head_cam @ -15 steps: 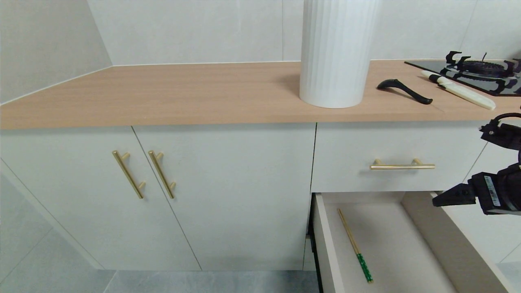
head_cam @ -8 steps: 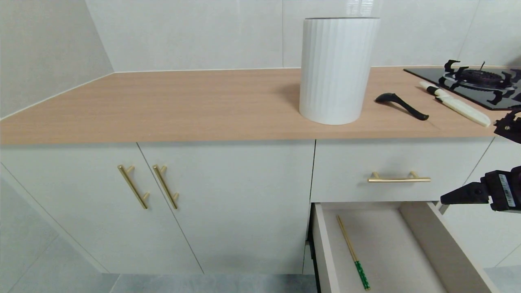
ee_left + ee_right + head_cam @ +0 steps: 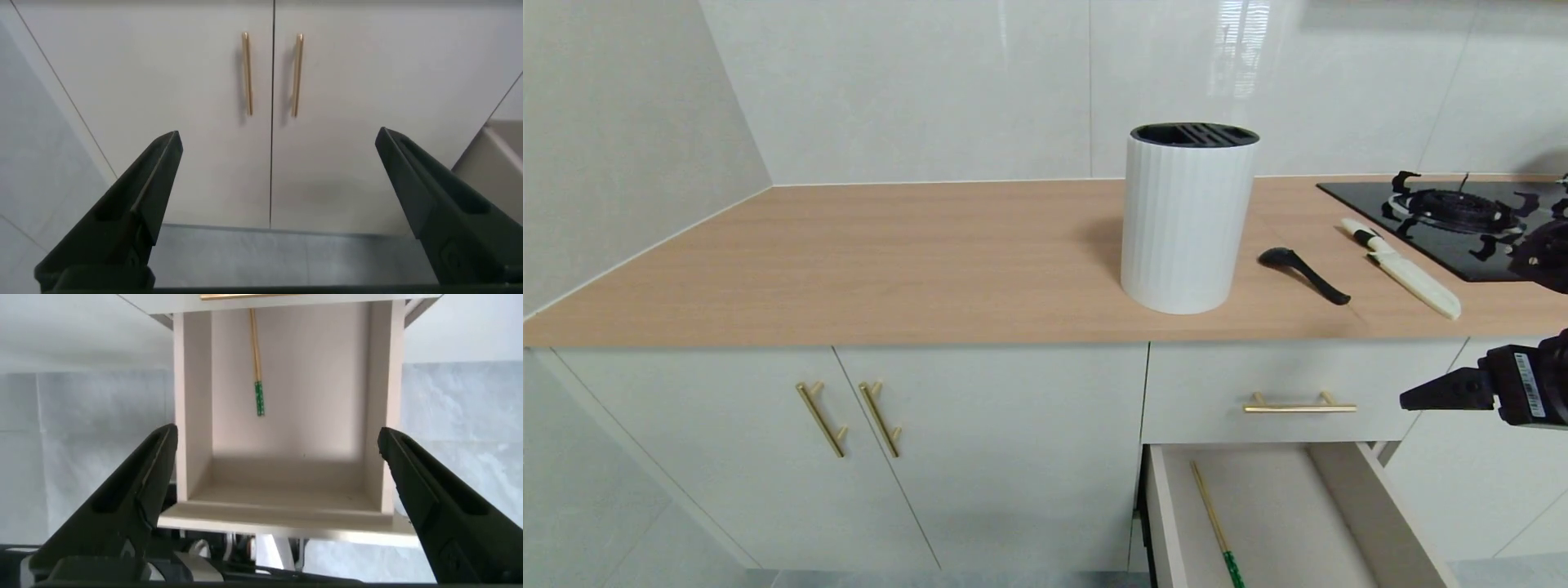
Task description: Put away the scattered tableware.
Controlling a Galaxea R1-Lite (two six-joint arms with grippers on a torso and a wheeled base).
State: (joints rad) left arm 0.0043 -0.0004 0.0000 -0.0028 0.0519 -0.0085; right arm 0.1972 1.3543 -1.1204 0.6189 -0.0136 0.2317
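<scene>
A pair of wooden chopsticks with green ends [image 3: 1213, 523] lies in the open lower drawer [image 3: 1166, 523]. On the wooden counter [image 3: 890, 269], a black spoon [image 3: 1303, 273] and a white knife with a black band [image 3: 1403, 269] lie to the right of a tall white ribbed holder [image 3: 1186, 220]. My right gripper [image 3: 276, 437] is open and empty above the drawer [image 3: 192, 416] and the chopsticks [image 3: 256, 367]. One of its fingers [image 3: 1445, 390] shows at the drawer's right side. My left gripper [image 3: 278, 137] is open and empty, facing the cabinet doors [image 3: 270, 122].
A gas hob [image 3: 1445, 220] sits on the counter at the far right. A shut drawer with a gold handle [image 3: 1298, 404] is just above the open one. Two cabinet doors with gold handles [image 3: 849, 416] are to the left. Grey floor lies below.
The head camera has moved, so the whole picture has shifted down and the holder's slotted top now shows. Nothing on the counter or in the drawer has moved.
</scene>
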